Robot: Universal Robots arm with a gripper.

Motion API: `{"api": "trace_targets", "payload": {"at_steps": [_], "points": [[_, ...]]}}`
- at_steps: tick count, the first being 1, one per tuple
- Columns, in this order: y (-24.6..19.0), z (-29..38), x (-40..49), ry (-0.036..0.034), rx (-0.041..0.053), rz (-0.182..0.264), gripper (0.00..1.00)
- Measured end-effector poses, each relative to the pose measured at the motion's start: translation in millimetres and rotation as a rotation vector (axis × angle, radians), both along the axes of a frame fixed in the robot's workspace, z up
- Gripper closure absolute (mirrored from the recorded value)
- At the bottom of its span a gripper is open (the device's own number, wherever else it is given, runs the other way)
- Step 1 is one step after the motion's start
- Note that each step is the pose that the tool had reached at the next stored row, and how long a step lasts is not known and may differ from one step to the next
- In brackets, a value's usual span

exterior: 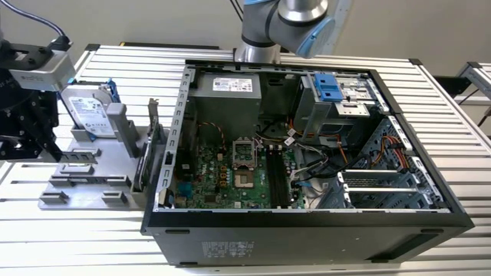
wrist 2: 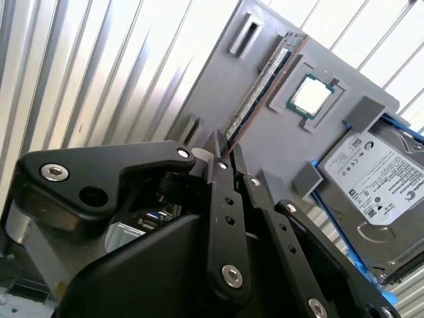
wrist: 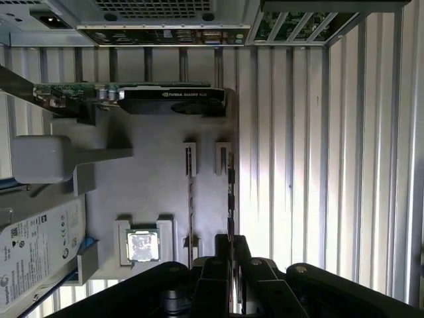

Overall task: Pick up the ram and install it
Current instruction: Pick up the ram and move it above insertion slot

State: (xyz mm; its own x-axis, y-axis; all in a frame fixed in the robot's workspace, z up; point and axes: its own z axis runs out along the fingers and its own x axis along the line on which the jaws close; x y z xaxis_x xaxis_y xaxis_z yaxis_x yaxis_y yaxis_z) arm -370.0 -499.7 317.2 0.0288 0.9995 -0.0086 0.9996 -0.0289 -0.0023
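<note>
Grey fixture tray (wrist: 152, 192) carries the ram (wrist 2: 265, 83) on edge in its slot — gripper (wrist 2: 227, 148) jaws pinching the stick's near end — beside a bare processor (wrist 2: 310, 96) and a white-labelled hard drive (wrist 2: 377, 179).

The ram (wrist 2: 260, 91) looks matt, its fixture (wrist 2: 268, 149) smooth grey plastic, the table (wrist 2: 99, 79) ribbed metal.

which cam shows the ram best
Second wrist view: the ram stands on edge, most of its length clear. The first wrist view shows it as just a thin dark line. Exterior view: too small to tell.
</note>
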Motion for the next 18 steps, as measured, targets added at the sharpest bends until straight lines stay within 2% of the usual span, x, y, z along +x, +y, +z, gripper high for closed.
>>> {"api": "trace_targets", "payload": {"at_steps": [18], "points": [[0.0,17.6,0.0,0.0,0.0,0.0,1.0]]}}
